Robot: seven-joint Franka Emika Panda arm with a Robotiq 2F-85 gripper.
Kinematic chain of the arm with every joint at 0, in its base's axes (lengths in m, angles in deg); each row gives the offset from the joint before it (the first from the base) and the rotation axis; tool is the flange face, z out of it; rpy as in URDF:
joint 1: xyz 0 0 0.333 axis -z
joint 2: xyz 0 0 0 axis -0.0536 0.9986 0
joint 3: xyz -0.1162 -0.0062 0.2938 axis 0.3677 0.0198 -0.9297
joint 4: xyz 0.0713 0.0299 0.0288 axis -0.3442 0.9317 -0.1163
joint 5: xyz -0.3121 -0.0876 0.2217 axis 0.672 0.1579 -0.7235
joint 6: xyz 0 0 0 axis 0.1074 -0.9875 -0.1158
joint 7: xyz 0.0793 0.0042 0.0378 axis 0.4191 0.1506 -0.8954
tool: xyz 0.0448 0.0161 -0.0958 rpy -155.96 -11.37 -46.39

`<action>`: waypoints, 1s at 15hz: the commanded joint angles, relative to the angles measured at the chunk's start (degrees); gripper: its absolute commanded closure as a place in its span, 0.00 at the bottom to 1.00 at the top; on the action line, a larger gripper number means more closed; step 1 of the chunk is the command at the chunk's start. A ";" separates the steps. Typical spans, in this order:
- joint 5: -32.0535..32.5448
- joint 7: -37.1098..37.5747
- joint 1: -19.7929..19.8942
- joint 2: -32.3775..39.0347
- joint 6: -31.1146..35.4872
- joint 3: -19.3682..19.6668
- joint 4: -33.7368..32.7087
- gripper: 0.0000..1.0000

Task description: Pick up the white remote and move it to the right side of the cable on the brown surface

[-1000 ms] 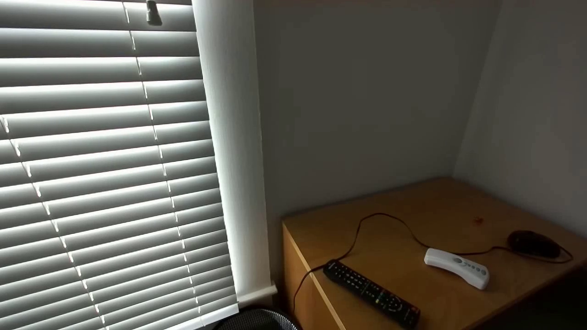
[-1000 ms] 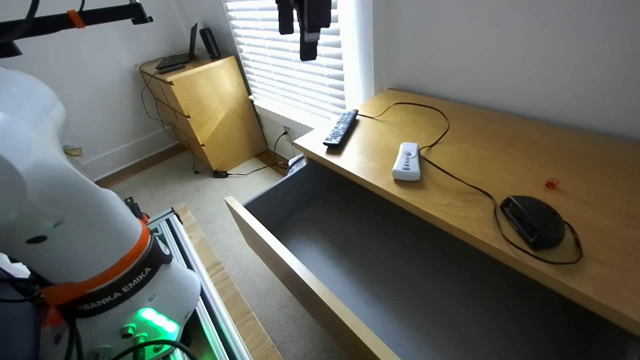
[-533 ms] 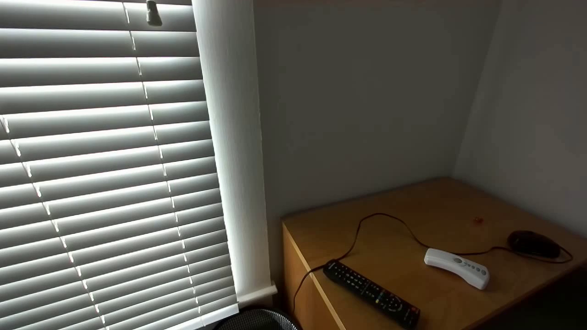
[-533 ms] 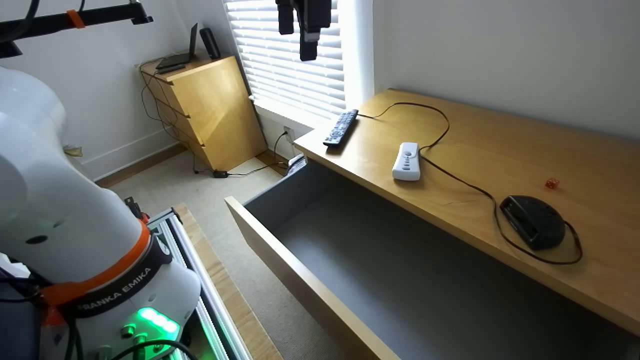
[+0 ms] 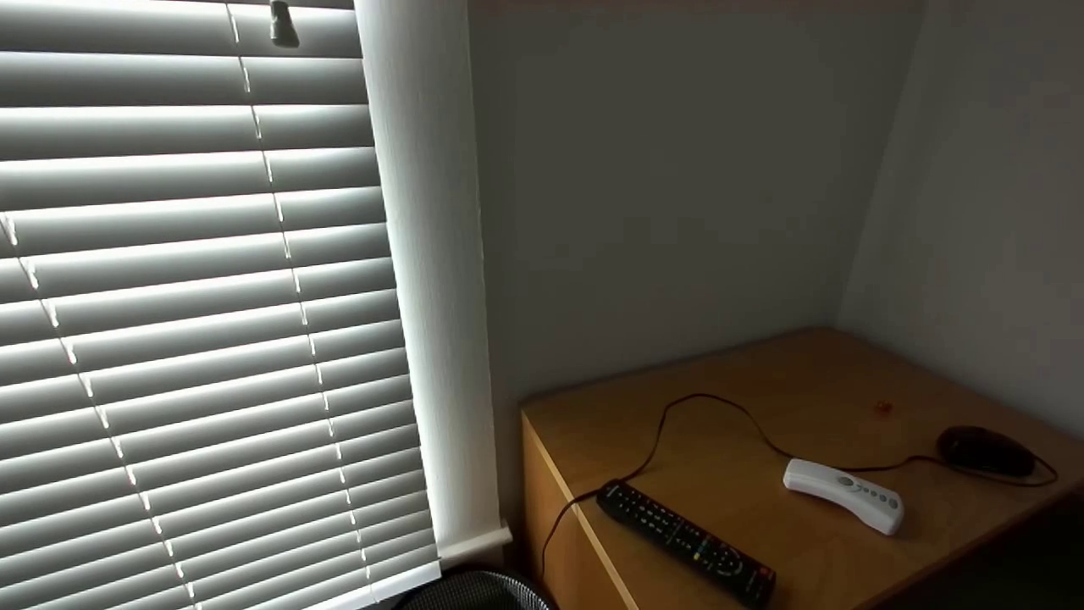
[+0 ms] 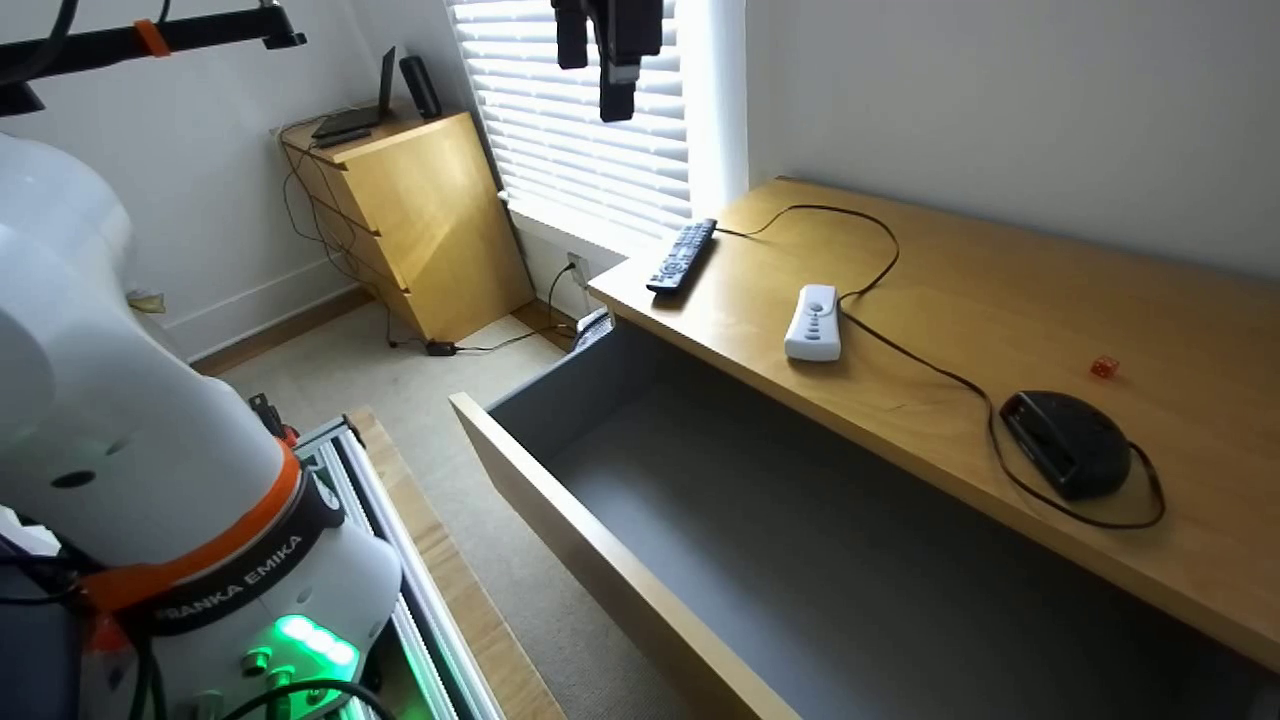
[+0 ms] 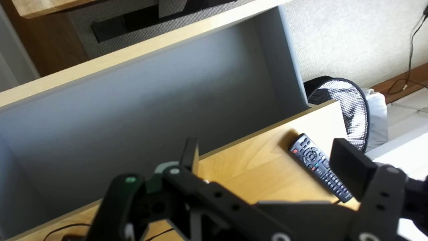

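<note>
The white remote (image 6: 814, 323) lies flat on the brown surface (image 6: 1000, 290) near its front edge; it also shows in an exterior view (image 5: 843, 496). The cable (image 6: 897, 245) runs in a long curve and passes close beside the remote's far end; it also shows in an exterior view (image 5: 699, 396). Whether they touch I cannot tell. My gripper (image 6: 602, 85) hangs high above, in front of the window, away from the remote. In the wrist view the gripper (image 7: 269, 154) has its fingers wide apart with nothing between them. The white remote is not clearly visible there.
A longer black remote (image 6: 684, 256) lies at the surface's window end. A dark rounded object (image 6: 1070, 445) and a red die (image 6: 1104, 367) lie toward the other end. An open drawer (image 6: 620, 550) juts out below the front edge. A mesh bin (image 7: 347, 100) stands beside the cabinet.
</note>
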 commanded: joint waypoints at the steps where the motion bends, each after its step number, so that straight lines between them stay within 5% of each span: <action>1: -0.46 -0.49 1.05 0.15 -0.18 -0.84 -0.12 0.00; 9: 2.45 -5.60 -1.16 2.73 1.95 -2.79 0.04 0.00; 15: 7.70 -11.34 -4.58 12.44 20.14 -7.25 2.08 0.00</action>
